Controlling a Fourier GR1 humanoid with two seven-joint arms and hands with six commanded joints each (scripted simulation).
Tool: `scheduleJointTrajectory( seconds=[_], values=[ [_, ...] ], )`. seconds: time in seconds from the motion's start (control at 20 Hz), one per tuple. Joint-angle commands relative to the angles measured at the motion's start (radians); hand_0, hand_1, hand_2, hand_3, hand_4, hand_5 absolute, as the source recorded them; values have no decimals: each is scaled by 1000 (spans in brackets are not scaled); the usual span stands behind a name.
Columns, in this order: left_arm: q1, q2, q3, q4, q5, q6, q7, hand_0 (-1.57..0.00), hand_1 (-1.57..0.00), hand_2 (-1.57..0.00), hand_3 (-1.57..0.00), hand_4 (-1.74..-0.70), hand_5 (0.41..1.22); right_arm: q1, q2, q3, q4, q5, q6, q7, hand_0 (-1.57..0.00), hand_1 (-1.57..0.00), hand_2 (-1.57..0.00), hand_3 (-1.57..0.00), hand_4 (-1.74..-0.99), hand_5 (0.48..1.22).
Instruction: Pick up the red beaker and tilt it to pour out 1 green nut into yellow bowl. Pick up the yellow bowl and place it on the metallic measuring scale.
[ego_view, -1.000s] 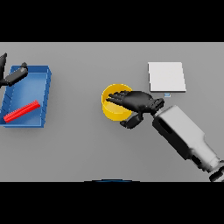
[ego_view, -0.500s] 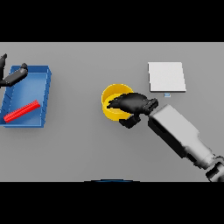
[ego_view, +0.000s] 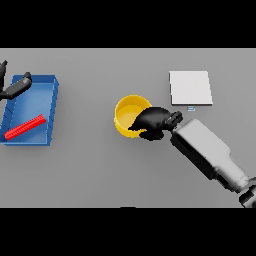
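Note:
A yellow bowl (ego_view: 128, 113) stands on the grey table near the middle. My right hand (ego_view: 153, 122) is at its right rim, fingers curled over the edge and gripping it. The bowl's right part is hidden by the hand, but I can see inside the rest, and it is empty. The metallic measuring scale (ego_view: 190, 88), a flat pale square, lies to the upper right of the bowl. The red beaker (ego_view: 24, 126) lies on its side in a blue tray (ego_view: 50, 109) at the far left. My left hand (ego_view: 14, 88) shows at the tray's upper left corner, fingers relaxed.
The blue tray takes up the table's left side, with bare grey table between it and the bowl. My right forearm (ego_view: 207, 152) stretches from the lower right corner toward the bowl.
My right hand has closed its fingers on the bowl's right rim; a second ago they were spread over it. The bowl and the left hand have stayed put.

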Motion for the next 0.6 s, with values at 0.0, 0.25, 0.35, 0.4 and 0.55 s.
scheduleJointTrajectory(
  seconds=[0.0,0.25,0.35,0.4,0.55],
  values=[
    [-3,-2,0,12,-1,-3,4,1,1,1,1,-802,726,-2,-2,-1,-3,-2,6,7,-1428,-1419,-1355,-1155,-1694,1187],
    [8,9,-3,-21,3,-1,12,1,1,1,1,-802,724,2,-35,-18,-57,-28,27,28,-1524,-1521,-1470,-1192,-1726,1210],
    [7,13,2,-14,6,-2,21,1,1,1,1,-801,723,-7,-63,-35,-107,-59,58,31,-1541,-1539,-1470,-1268,-1731,1214],
    [10,21,4,-24,4,0,13,1,1,1,1,-799,723,-5,-71,-44,-135,-72,72,50,-1547,-1545,-1490,-1329,-1732,1215],
    [11,16,-1,-26,3,3,14,1,1,1,1,-798,719,-44,-108,-73,-193,-90,112,93,-1559,-1558,-1529,-1348,-1728,1218]
  ],
)
